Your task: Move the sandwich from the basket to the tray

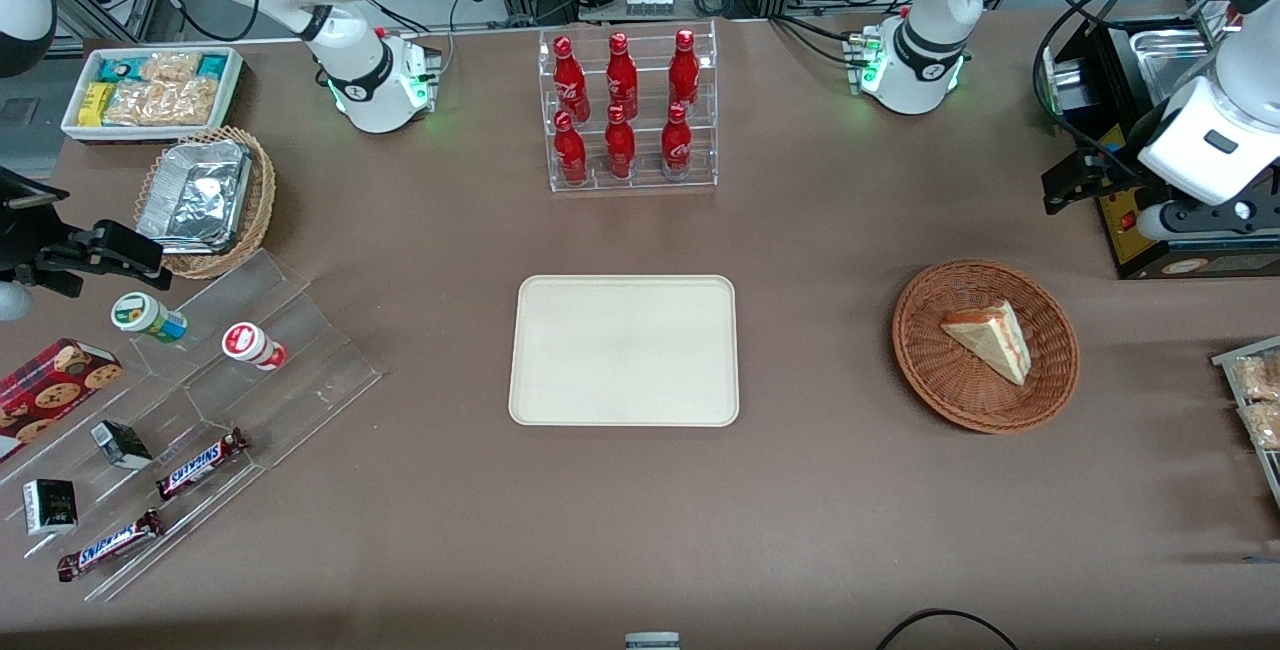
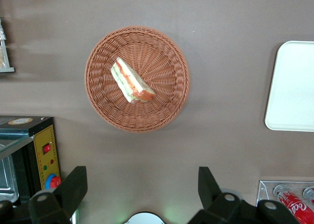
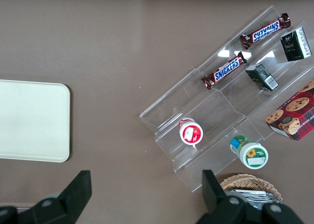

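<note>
Sandwich (image 1: 990, 338), a small triangular wedge of pale bread with red-orange and green filling along one edge, lying inside the round reddish-brown woven wicker basket (image 1: 920, 350) at mid-height of the front frame, toward the working arm's end of the table. Flat cream-beige rectangular tray (image 1: 625, 350) with rounded corners in the centre of the frame, bare, well apart from the basket. Clear acrylic rack of six red bottles (image 1: 628, 110) in the upper middle, farther from the camera than the tray. Left arm's black gripper (image 1: 1075, 185) held in the air in the upper part of the frame, farther from the camera than the basket and touching nothing, just beside a black appliance with a yellow panel (image 1: 1150, 230).

Left wrist view: looking straight down on the basket (image 2: 167, 57), with the sandwich (image 2: 131, 81) resting near its middle, filling edge showing. Gripper (image 2: 140, 194) spread wide, two black fingers (image 2: 73, 187) far apart with only brown tabletop between them, nothing grasped. One rounded edge of the tray (image 2: 294, 86) in view, apart from the basket.

Right wrist view: one end of the tray (image 3: 32, 121) on the brown table, near a clear stepped acrylic stand (image 3: 196, 111) holding two Snickers bars (image 3: 224, 72), small cups and boxes.
</note>
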`<action>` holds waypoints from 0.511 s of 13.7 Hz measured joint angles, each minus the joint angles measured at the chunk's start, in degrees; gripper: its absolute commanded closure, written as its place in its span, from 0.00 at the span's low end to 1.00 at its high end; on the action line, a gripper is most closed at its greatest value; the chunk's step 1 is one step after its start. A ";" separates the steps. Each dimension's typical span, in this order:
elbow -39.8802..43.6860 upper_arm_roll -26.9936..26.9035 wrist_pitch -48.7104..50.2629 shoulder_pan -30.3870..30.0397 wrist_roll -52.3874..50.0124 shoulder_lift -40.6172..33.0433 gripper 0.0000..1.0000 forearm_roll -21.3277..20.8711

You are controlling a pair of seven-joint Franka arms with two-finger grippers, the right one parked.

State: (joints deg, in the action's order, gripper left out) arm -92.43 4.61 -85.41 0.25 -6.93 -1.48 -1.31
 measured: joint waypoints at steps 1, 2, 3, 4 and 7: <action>-0.17 -0.17 0.00 -0.58 -0.48 0.16 0.00 0.14; -0.37 -0.26 -0.01 -1.52 -0.74 0.44 0.00 0.29; -0.49 -0.35 -0.02 -2.54 -0.96 0.92 0.00 0.47; -0.61 -0.48 -0.03 -3.34 -1.84 1.60 0.00 0.52; -2.64 -0.64 -1.78 -4.36 -6.08 3.67 0.00 0.56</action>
State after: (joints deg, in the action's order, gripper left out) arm -95.07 3.97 -87.19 -4.11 -13.01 2.19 -0.75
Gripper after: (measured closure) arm 0.000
